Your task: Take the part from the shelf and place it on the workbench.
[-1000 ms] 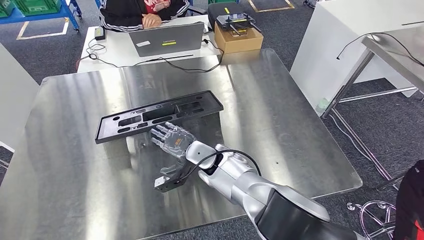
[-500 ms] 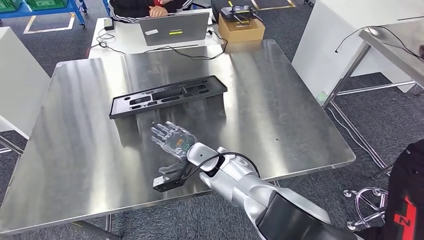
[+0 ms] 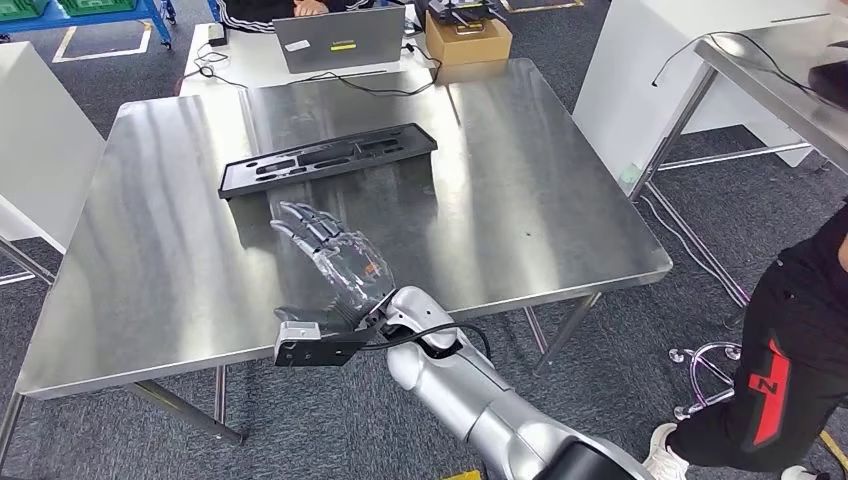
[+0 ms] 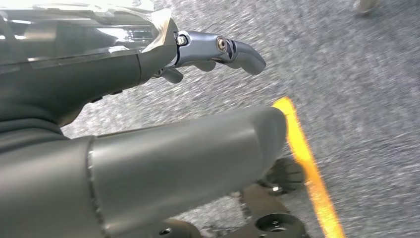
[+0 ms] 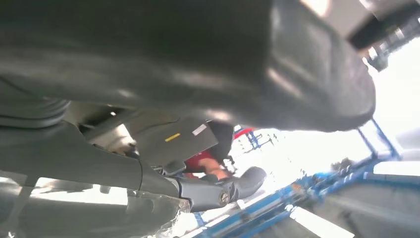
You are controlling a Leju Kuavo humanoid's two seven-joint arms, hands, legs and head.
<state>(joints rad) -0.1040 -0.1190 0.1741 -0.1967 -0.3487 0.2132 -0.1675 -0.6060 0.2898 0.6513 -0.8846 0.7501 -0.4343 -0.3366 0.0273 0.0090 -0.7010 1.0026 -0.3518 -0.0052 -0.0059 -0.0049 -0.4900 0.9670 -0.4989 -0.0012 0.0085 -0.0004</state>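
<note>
- Lying flat on the steel workbench [image 3: 560, 200], toward 12 o'clock from the right hand [image 3: 335, 262], is the black part [image 3: 328, 160] — nothing touches it.
- The right hand hovers over the near half of the bench, its fingers stretched out and apart, holding nothing.
- The left hand [image 4: 218, 49] hangs over the grey floor [image 4: 356, 74]; one finger points out straight, but whether the others are spread or curled I cannot tell.
- The placing looks done — the risk now is in drawing the arm away.
- If the right hand sweeps toward 12 o'clock, its fingertips could push the part along the smooth steel.
- A person [image 3: 790, 370] sits near at 4 o'clock; a wide swing of the arm could come close to them.
</note>
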